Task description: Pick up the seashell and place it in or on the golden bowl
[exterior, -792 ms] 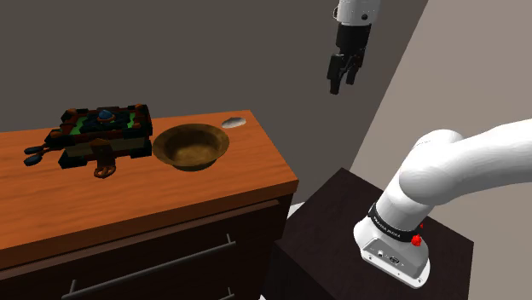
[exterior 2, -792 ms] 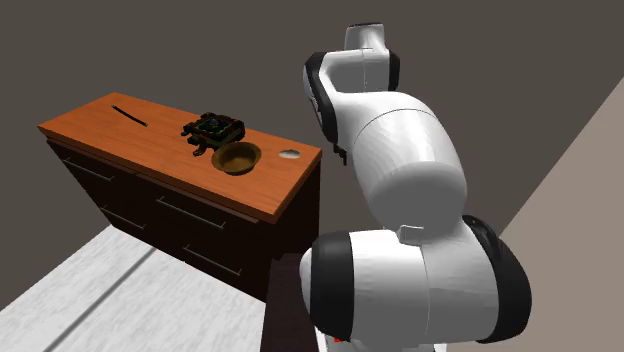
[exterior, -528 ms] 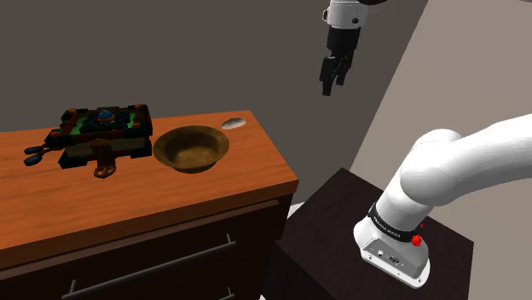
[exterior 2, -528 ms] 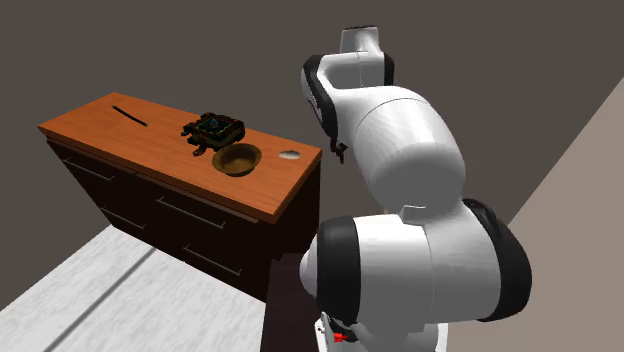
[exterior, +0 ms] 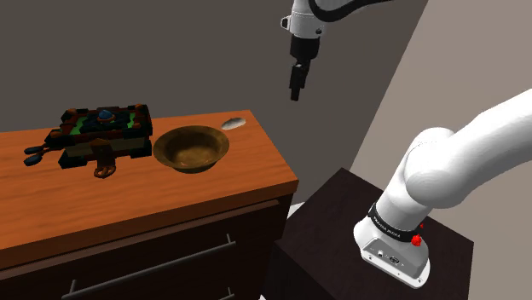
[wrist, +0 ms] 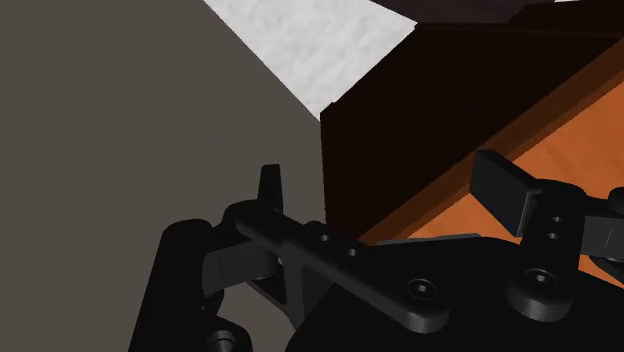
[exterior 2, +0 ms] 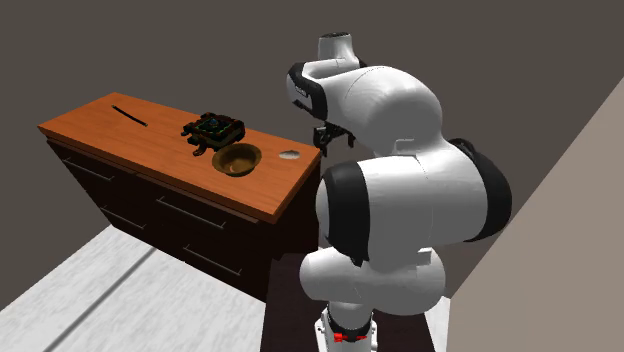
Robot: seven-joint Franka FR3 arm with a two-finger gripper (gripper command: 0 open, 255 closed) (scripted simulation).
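seashell (exterior: 233,123): lies at a desk (exterior: 170,198) corner, just beside golden bowl (exterior: 192,147). jaws: apart, apparently empty, high off that corner. step: approach; next, descend over shell.

Noted: cabinet top (exterior: 128,204) is orange wood, smooth, faint grain. The bowl (exterior: 183,153) is dull golden-brown and matt. The seashell (exterior: 233,123) is plain pale grey, material unclear. My gripper (exterior: 296,92) is matt black; my arm (exterior: 443,162) is glossy white.
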